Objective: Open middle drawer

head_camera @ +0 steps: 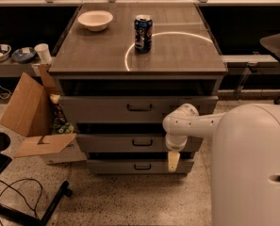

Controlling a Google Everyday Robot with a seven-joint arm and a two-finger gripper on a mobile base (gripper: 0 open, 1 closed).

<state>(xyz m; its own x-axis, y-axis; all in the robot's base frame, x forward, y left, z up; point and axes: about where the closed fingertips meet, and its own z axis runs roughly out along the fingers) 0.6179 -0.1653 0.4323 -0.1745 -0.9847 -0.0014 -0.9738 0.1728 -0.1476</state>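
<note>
The cabinet has three grey drawers. The middle drawer (116, 143) is a shallow grey front with a small dark bar handle (142, 142) at its centre, and it sits between the taller top drawer (102, 109) and the bottom drawer (116, 165). My gripper (173, 161) hangs from the white arm (189, 125) in front of the right end of the drawers, pointing down. It is to the right of the middle handle and slightly below it, apart from it.
A blue soda can (143, 33) and a white bowl (95, 20) stand on the cabinet top (186, 55). An open cardboard box (33, 119) sits left of the cabinet. A dark chair base and cables (17, 197) lie at the lower left. My white body (252, 168) fills the lower right.
</note>
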